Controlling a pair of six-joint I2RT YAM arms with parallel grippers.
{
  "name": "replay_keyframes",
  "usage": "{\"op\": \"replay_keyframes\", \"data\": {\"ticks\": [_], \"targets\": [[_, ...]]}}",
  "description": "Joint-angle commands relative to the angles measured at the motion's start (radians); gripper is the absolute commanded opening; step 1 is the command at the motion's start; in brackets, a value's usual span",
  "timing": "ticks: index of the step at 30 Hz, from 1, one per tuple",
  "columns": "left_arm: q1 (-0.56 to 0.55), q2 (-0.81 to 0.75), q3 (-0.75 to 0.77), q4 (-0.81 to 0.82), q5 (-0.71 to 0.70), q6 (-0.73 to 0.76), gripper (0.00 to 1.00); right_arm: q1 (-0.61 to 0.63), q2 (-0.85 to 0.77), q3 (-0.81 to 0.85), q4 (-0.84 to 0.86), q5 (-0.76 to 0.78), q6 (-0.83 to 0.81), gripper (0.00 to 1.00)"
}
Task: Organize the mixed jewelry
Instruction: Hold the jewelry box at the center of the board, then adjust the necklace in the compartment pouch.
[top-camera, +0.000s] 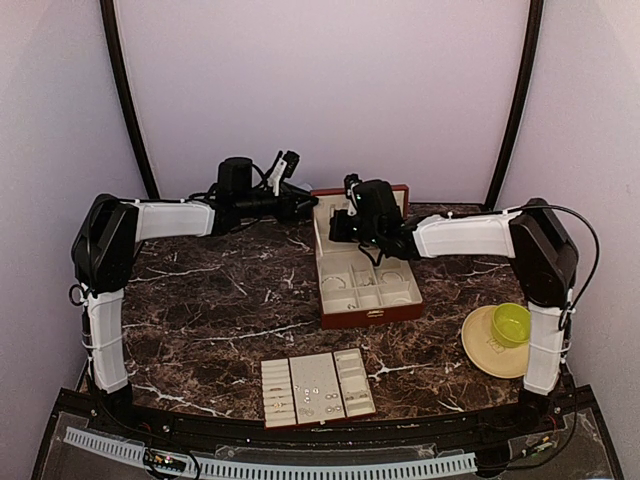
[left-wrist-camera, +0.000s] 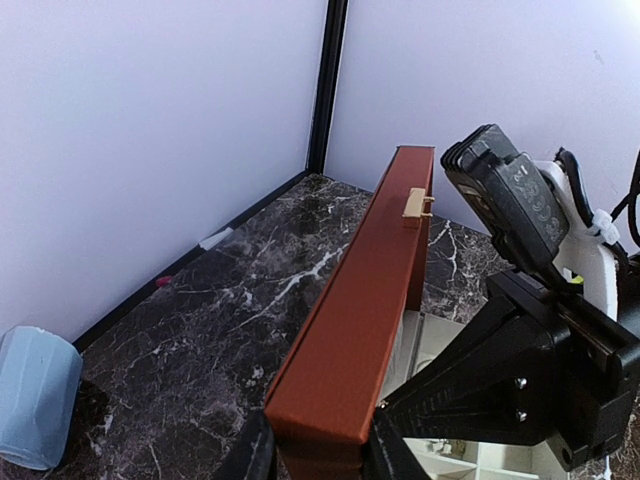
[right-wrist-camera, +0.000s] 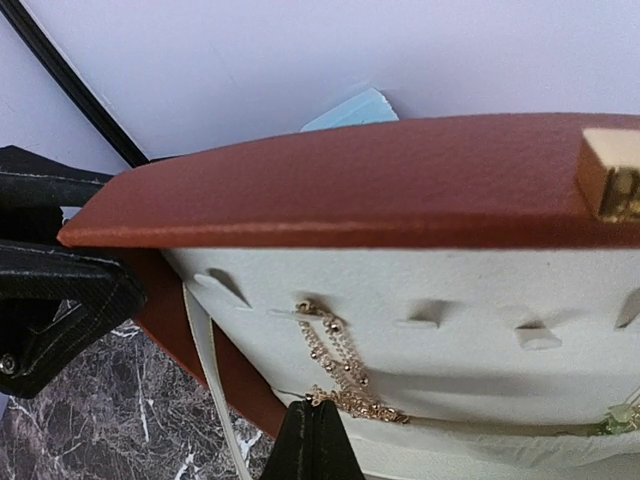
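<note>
Now the right fingers pinch shut just below the gold chain hanging inside the lid.

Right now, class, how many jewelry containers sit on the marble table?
2: the red-brown box, lid open, at centre-back beside the plate, and the flat cream-lined tray at the near edge. Others may be hidden behind the arms.

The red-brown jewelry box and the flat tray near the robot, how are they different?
The red-brown box stands open with its lid raised; the flat tray has no lid. The box sits toward the back of the table, between the two arms; the tray lies at the near edge. The left gripper straddles the box's lid edge; nothing touches the tray. Both have cream-lined compartments.
</note>
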Motion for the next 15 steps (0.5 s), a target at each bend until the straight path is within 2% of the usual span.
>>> {"op": "replay_keyframes", "data": {"ticks": [1,9,15], "targets": [[-0.003,-0.010,0.001,-0.024,0.016,0.025,0.22,-0.008,0.021,0.029,0.003,0.016,-0.003,0.00],[-0.003,-0.010,0.002,-0.024,0.022,0.023,0.21,-0.011,0.013,-0.024,0.004,0.036,0.001,0.00],[-0.003,-0.010,0.002,-0.022,0.005,0.020,0.21,-0.011,-0.020,-0.095,0.077,-0.009,-0.028,0.00]]}}
